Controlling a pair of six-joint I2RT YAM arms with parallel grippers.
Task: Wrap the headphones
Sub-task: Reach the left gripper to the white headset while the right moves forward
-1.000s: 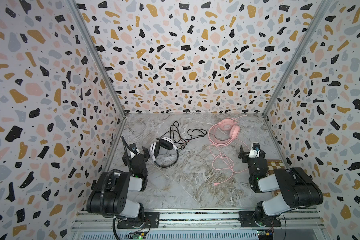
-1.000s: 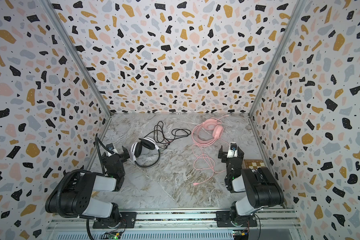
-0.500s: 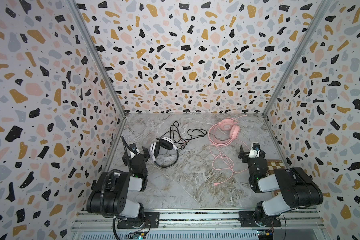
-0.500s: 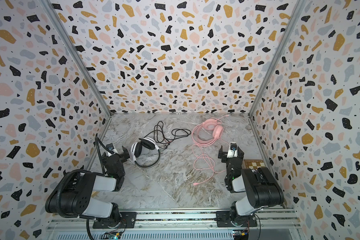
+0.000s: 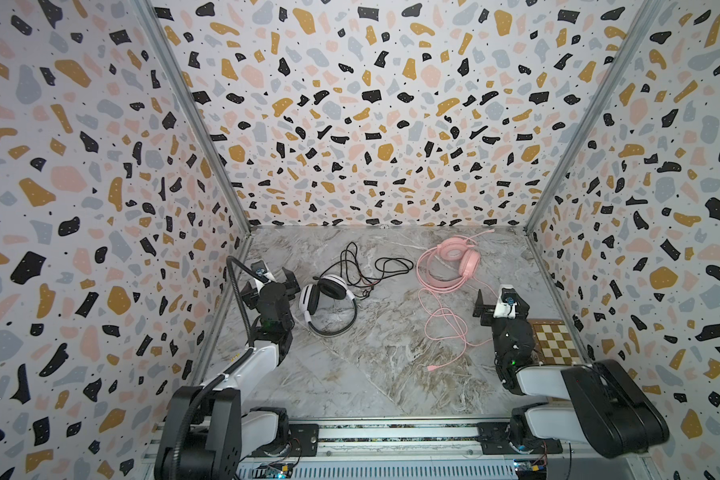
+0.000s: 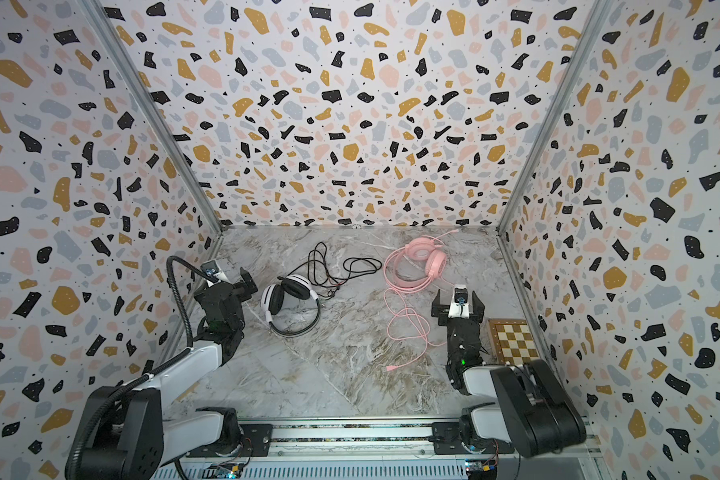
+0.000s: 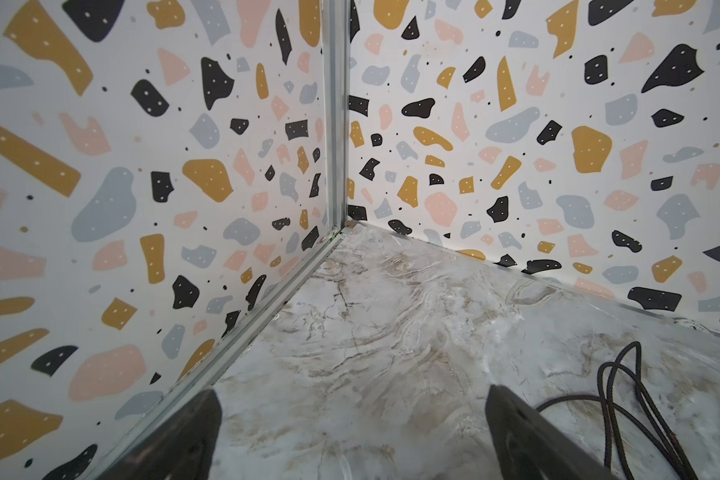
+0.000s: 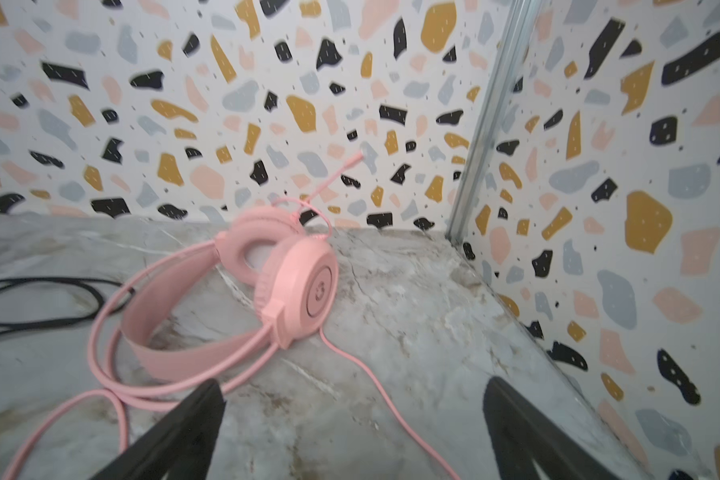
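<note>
My left arm is folded low at the left edge of the marble table [image 5: 371, 374], with the forearm reaching toward the back wall. My left gripper [image 5: 270, 286] sits just beside the white headset [image 5: 329, 297]. Its jaws are spread wide with nothing between them. The left wrist view looks past them into a back corner of the table, with loops of the black cable [image 7: 616, 395] off to one side.

My right arm is folded the same way at the right edge. My right gripper [image 5: 501, 308] is also spread wide and empty, and it faces the pink headset [image 8: 292, 274] from near by without touching it.

I count two arms and two grippers. Two headsets lie on the marble, the white one with black pads left of centre and the pink one toward the back right. There are two cables. The black one lies in loose loops behind the white headset. The pink cable [image 5: 445, 328] trails in loose curves toward the front. One checkered board [image 5: 555, 340] lies beside my right arm.
</note>
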